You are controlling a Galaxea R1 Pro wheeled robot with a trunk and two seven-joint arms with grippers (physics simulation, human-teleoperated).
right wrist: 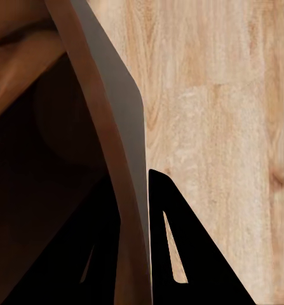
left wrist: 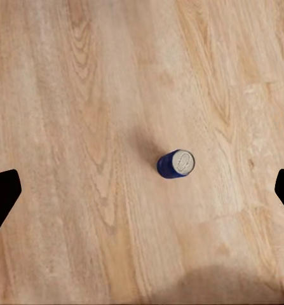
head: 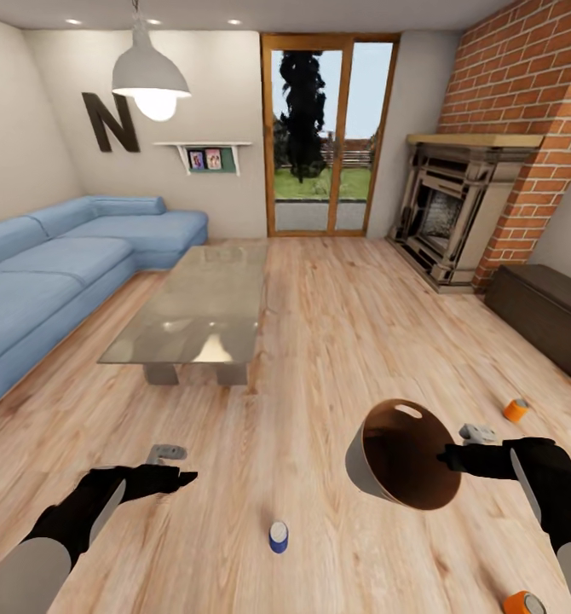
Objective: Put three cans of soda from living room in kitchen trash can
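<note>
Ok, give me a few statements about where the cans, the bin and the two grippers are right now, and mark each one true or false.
1. The right gripper is shut on the rim of the tash can. True.
2. The blue can lies on its side. False: it stands upright on the wooden floor.
3. The left gripper holds the blue can. False: it is open and empty, and the can stands on the floor apart from it.
4. Two orange cans, one near the dark cabinet and another close to the robot, are on the floor. True.
5. The tash can is empty. True, as far as its visible inside shows.
</note>
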